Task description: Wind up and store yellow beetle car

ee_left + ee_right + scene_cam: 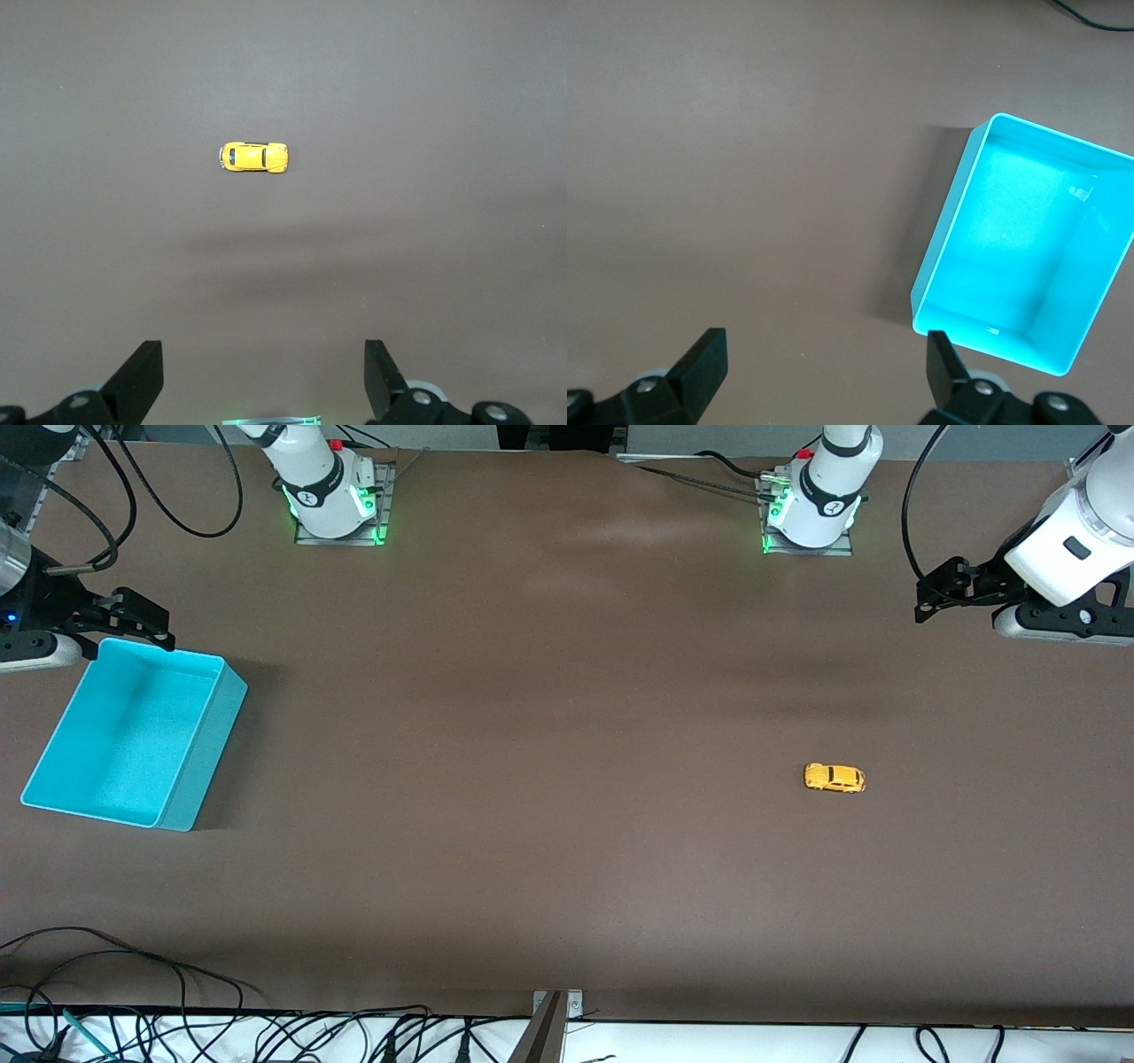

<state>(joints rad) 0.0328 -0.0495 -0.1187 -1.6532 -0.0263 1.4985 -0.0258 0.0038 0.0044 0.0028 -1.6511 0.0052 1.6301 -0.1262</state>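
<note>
Nothing done yet, judging by the layout: yellow beetle car (834,778) on its wheels on the bare counter (549,797) toward the left arm's end, untouched, unwound, well apart from the empty turquoise bin (190,779) at the right arm's end. Left gripper (952,593) up over the counter, wide open, empty (car only in its wrist view (253,158)). Right gripper (124,618) above the bin's rim, likewise spread and empty, waiting; bin interior plain in its view (1014,226). Winding and storing both left.

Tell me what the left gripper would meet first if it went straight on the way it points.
Probably only bare brown table. The left gripper, jaws open, points down at the tabletop; the small yellow beetle-shaped toy car lies off its line, so as far as the left wrist view shows it would miss the car.
</note>
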